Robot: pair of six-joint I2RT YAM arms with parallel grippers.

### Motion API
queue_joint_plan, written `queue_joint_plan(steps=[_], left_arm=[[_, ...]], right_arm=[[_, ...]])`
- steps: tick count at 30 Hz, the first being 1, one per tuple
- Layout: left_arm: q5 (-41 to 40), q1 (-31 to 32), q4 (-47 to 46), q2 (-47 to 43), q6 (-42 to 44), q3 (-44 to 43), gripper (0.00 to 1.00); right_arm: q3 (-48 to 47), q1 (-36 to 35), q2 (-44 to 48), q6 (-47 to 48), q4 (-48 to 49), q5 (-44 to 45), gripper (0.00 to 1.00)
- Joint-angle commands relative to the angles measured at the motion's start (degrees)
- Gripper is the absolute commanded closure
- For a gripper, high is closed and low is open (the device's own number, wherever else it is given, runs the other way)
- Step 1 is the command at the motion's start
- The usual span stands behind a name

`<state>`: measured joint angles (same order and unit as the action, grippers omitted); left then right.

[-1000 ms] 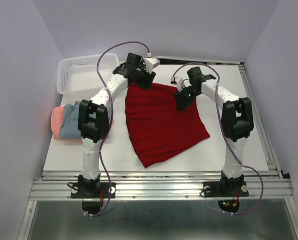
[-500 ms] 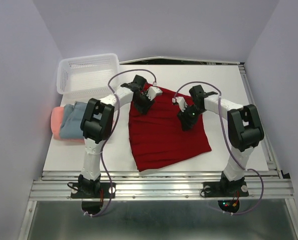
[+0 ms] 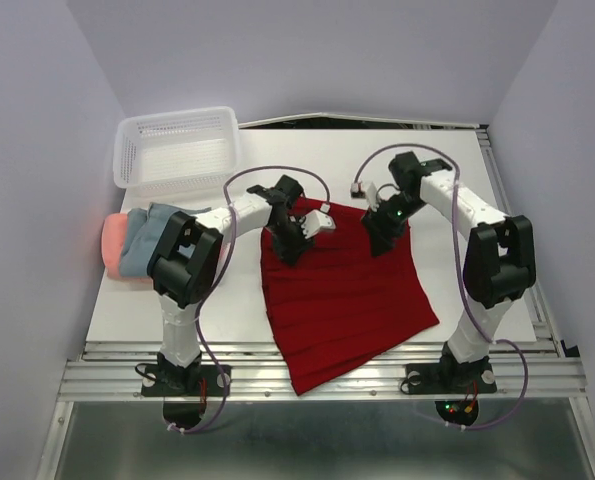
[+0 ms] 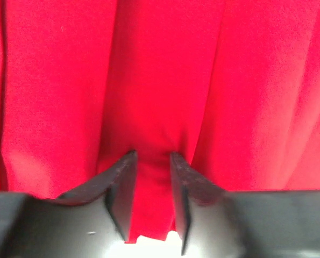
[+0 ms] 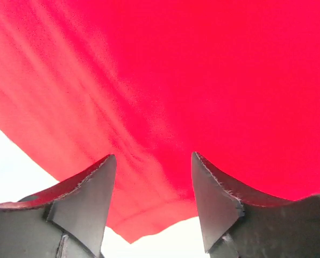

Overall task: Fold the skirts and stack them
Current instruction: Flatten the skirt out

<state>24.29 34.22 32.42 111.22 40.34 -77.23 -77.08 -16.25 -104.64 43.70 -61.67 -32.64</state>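
The red skirt (image 3: 342, 290) lies spread on the worktop (image 3: 157, 300), and its near tip hangs past the front edge. At its far left side, the left end effector (image 4: 151, 156) is open around a small fold of the red cloth. At the far right corner, the right end effector (image 5: 151, 161) has its fingers apart over the cloth. The pink skirt (image 3: 112, 240) and the blue skirt (image 3: 147, 235) lie together at the left edge, away from both.

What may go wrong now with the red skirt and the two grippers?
The near hem of the red skirt reaches past the front edge of the table; pulling it nearer may drag it off. The left gripper is open around only one narrow pleat, which may slip out. The right gripper stands open at its corner, so the skirt may twist.
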Motion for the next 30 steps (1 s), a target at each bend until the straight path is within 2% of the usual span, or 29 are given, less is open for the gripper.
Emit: queue_joint_plan(steps=[1, 3, 4, 5, 8, 12, 22, 27, 30], left_arm=[[4.5, -2.7, 9.8, -1.4, 6.6, -8.9, 0.51], [7.1, -4.7, 11.3, -0.2, 7.4, -16.0, 0.41], [8.9, -6.3, 12.5, 1.5, 6.8, -19.1, 0.34], [9.6, -7.1, 12.9, 2.6, 6.1, -21.8, 0.31], [10.5, -9.2, 14.4, 7.9, 4.1, -35.7, 0.27], [9.5, -10.2, 13.0, 13.5, 2.0, -42.7, 0.25], [3.8, -11.2, 3.3, 22.1, -0.7, -42.7, 0.2], [-1.1, -11.2, -0.2, 24.6, -1.4, -41.2, 0.15], [-2.0, -11.2, 2.7, 26.4, 1.3, -42.1, 0.15]], right_arm=[[-18.0, 5.3, 0.1, 0.5, -9.2, -3.6, 0.34], [-24.2, 7.7, -2.9, 0.2, -7.9, -0.6, 0.27], [-26.2, 8.5, -4.2, 0.3, -6.9, 0.6, 0.25], [-28.0, 9.2, -5.6, 1.7, -6.9, 1.1, 0.24], [-35.0, 10.6, -14.3, 5.5, -8.4, 3.5, 0.23], [-39.1, 12.6, -19.7, 9.7, -8.7, 6.1, 0.23], [-42.9, 13.2, -29.4, 15.5, -12.3, 2.9, 0.17], [-40.4, 13.2, -31.3, 16.8, -12.2, 3.1, 0.23], [-37.3, 13.2, -31.0, 16.9, -10.8, 3.4, 0.29]])
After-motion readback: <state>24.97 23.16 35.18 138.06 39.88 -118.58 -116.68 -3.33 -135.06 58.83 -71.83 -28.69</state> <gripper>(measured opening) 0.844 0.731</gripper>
